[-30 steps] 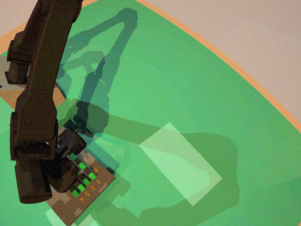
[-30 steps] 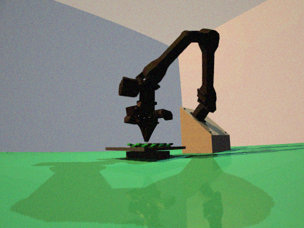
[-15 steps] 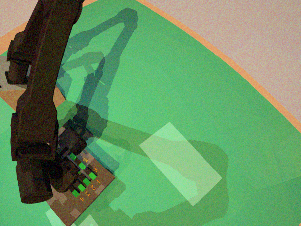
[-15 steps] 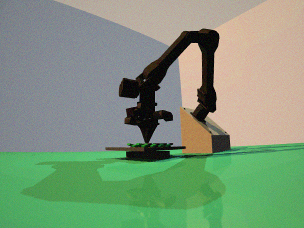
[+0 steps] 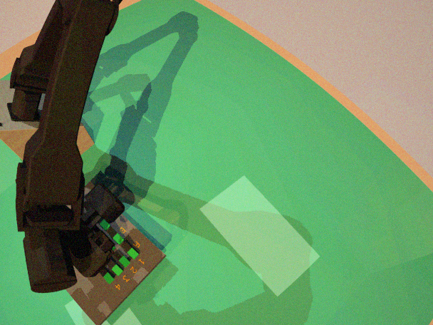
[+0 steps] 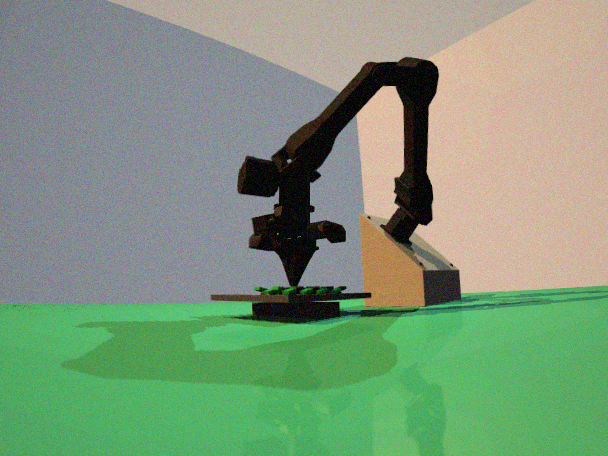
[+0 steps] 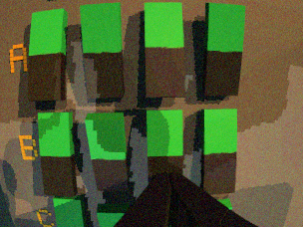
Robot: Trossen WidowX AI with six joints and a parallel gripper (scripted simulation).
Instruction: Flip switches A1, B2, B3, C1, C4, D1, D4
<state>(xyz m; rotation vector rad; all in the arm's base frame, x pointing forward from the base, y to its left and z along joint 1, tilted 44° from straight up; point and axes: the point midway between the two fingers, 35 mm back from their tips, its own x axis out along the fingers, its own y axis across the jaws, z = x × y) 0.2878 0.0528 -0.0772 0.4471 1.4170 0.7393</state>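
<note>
My gripper is shut and empty, pointing down, its tip over the dark near end of switch B3; touching or just above, I cannot tell. The panel carries rocker switches with green far halves and dark near halves. A1 and A3 show brighter green than A2 and A4. B2 is partly shadowed, left of B3. C1 shows partly; C4 is mostly behind the gripper. Row D is hidden in the wrist view.
B1 and B4 flank the row near the tip. The panel stands on a dark block on the green table top. The arm's wooden base stands behind it. The arm covers part of the panel in the top view.
</note>
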